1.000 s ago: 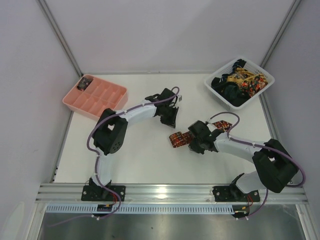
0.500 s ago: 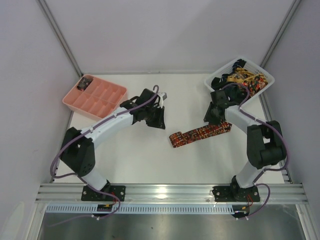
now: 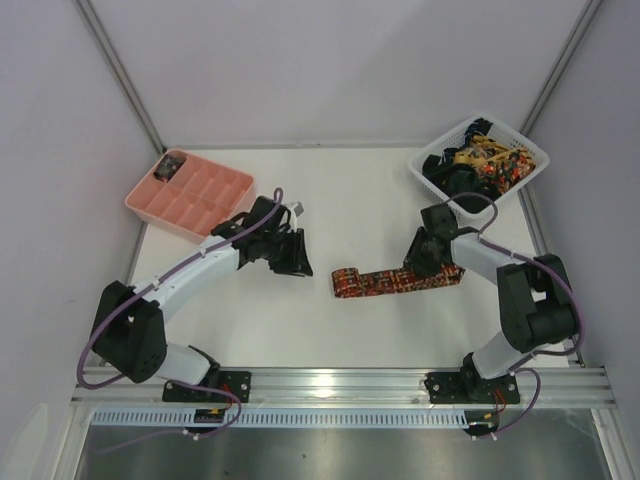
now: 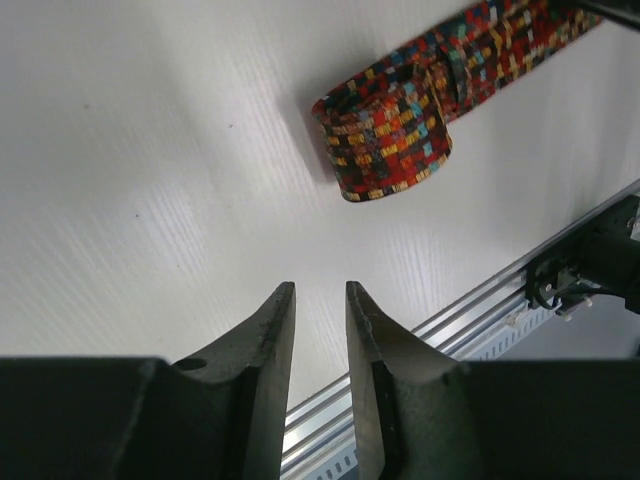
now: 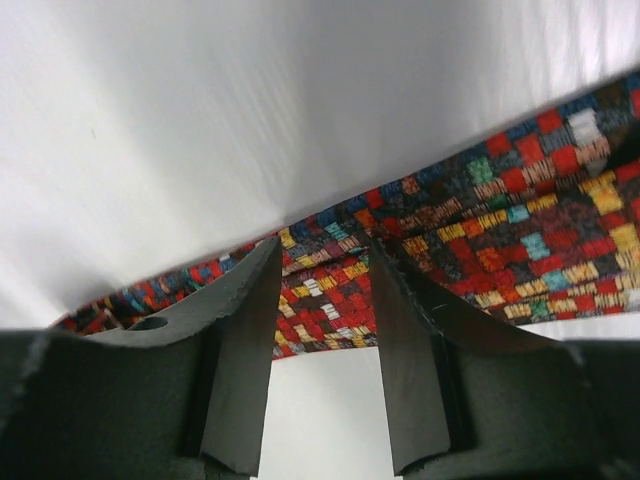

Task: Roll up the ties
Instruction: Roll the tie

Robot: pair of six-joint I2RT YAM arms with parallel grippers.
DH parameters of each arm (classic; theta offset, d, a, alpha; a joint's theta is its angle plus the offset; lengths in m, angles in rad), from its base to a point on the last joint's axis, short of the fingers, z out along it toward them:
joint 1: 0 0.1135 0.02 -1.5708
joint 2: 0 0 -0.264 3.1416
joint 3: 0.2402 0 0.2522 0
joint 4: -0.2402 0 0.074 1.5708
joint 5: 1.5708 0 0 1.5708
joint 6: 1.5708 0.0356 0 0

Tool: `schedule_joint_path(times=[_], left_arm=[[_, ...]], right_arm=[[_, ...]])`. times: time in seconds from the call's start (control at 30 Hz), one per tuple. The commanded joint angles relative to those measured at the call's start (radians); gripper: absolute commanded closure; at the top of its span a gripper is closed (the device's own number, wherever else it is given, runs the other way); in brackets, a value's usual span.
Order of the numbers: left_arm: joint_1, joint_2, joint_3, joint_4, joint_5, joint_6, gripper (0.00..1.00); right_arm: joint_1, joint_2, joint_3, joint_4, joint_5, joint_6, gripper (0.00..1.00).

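Red-orange patterned tie (image 3: 400, 279) lies stretched on the counter (image 3: 300, 320), only its left end coiled. Right jaws have let go, part-open over the flat tail; left jaws narrow, empty, near the coil. Rolling unfinished.

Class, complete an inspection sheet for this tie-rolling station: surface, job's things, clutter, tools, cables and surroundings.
Surface: white table, a few small dark specks.
Job's things: one patterned tie lies on the table, its left end rolled, the rest flat; more ties heaped in the white basket, far right.
Clutter: pink tray far left, a small dark item in one far compartment.
Tools: left tool open a little, holding nothing, short of the roll; right tool open, over the tie's flat part.
Cables: purple cables run along both arms, off the tie.
Surroundings: white walls; metal rail at the near edge.
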Motion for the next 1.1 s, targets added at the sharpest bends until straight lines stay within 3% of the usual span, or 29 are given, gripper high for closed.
schedule_joint_path(times=[0.0, 0.1, 0.27, 0.37, 0.5, 0.7, 0.8, 0.93, 1.07], left_arm=[[0.036, -0.019, -0.037, 0.061, 0.065, -0.041, 0.68], [0.051, 0.011, -0.040, 0.080, 0.080, -0.041, 0.67], [0.072, 0.103, -0.019, 0.098, 0.126, -0.038, 0.68], [0.077, 0.154, -0.007, 0.117, 0.157, -0.048, 0.68], [0.082, 0.212, 0.007, 0.144, 0.211, -0.073, 0.69], [0.086, 0.265, 0.004, 0.198, 0.257, -0.120, 0.68], [0.091, 0.286, 0.004, 0.213, 0.269, -0.136, 0.69], [0.092, 0.306, 0.004, 0.227, 0.283, -0.150, 0.69], [0.094, 0.324, 0.006, 0.236, 0.288, -0.157, 0.69]], right_arm=[[0.026, -0.052, -0.117, -0.069, -0.071, 0.101, 0.53], [0.027, -0.107, -0.076, -0.085, -0.050, 0.037, 0.52], [0.075, -0.107, 0.161, -0.203, -0.007, -0.118, 0.45], [0.151, -0.093, 0.258, -0.207, -0.101, -0.175, 0.42], [0.205, -0.021, 0.309, -0.158, -0.379, -0.143, 0.44], [0.291, 0.043, 0.357, -0.147, -0.410, -0.115, 0.48], [0.294, 0.072, 0.355, -0.159, -0.424, -0.118, 0.54], [0.302, 0.083, 0.335, -0.141, -0.438, -0.123, 0.73], [0.305, 0.108, 0.326, -0.125, -0.451, -0.122, 0.78]])
